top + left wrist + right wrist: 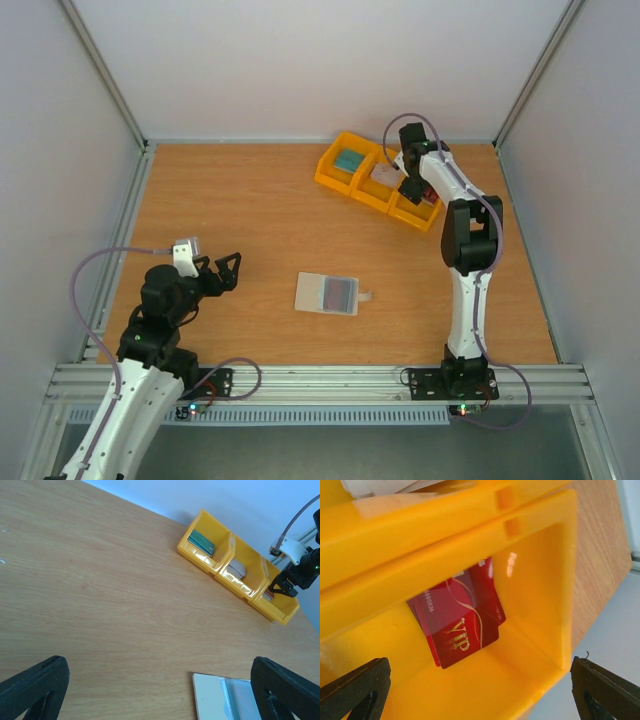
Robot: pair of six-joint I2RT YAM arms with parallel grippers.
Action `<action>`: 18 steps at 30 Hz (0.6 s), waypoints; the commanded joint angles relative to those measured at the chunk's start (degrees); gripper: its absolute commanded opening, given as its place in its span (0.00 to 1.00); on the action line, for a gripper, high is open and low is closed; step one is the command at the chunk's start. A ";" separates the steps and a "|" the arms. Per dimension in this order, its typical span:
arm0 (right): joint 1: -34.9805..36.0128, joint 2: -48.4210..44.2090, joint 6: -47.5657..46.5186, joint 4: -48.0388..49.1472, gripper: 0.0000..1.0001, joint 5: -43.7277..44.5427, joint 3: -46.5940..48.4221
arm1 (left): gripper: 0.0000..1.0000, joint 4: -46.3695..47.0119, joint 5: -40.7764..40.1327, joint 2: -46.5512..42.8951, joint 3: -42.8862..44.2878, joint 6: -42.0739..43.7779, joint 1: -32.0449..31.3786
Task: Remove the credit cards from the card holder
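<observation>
The card holder (312, 291) lies open on the table's middle, cream-white, with a reddish card (342, 293) showing in its pocket and a snap tab on its right edge. Its corner shows in the left wrist view (215, 697). My left gripper (225, 272) is open and empty, left of the holder and apart from it. My right gripper (412, 190) is open and empty above the right compartment of the yellow bin tray (326, 172). At least three red cards (460, 622), one marked VIP, lie stacked in that compartment, below my fingers (355, 687).
The tray's left compartment holds a teal card (348, 160), the middle one a pale card (383, 173). The tray also shows in the left wrist view (200, 557). Grey walls and aluminium rails enclose the table; the tray stands at the back right.
</observation>
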 commanded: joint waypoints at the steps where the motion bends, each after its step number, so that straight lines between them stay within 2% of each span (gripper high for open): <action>1: -0.83 -2.65 5.45 -4.35 0.99 -2.27 3.19 | 0.99 3.12 0.61 -0.72 -0.56 0.18 0.32; 6: 0.59 -8.71 13.29 -5.82 0.97 -1.85 5.96 | 0.99 3.70 1.39 -0.56 -0.62 0.11 0.30; 9: 1.91 -16.40 19.44 -7.51 0.96 -0.67 7.79 | 0.99 4.02 2.06 -0.38 -0.52 0.18 0.30; 11: 2.96 -21.46 25.54 -9.86 0.95 -2.91 8.16 | 0.99 4.42 2.54 -0.33 -0.65 0.11 0.33; 14: 5.11 -29.36 37.17 -12.90 0.87 -13.31 3.60 | 0.99 4.89 3.68 -0.07 -0.33 0.01 0.32; 16: 7.64 -34.35 42.68 -11.77 0.82 -22.28 -5.35 | 0.99 4.88 6.14 0.89 0.60 0.20 0.37; 18: 11.23 -37.93 47.75 -11.20 0.76 -27.15 -12.65 | 0.99 3.70 9.65 2.88 2.54 -0.24 0.30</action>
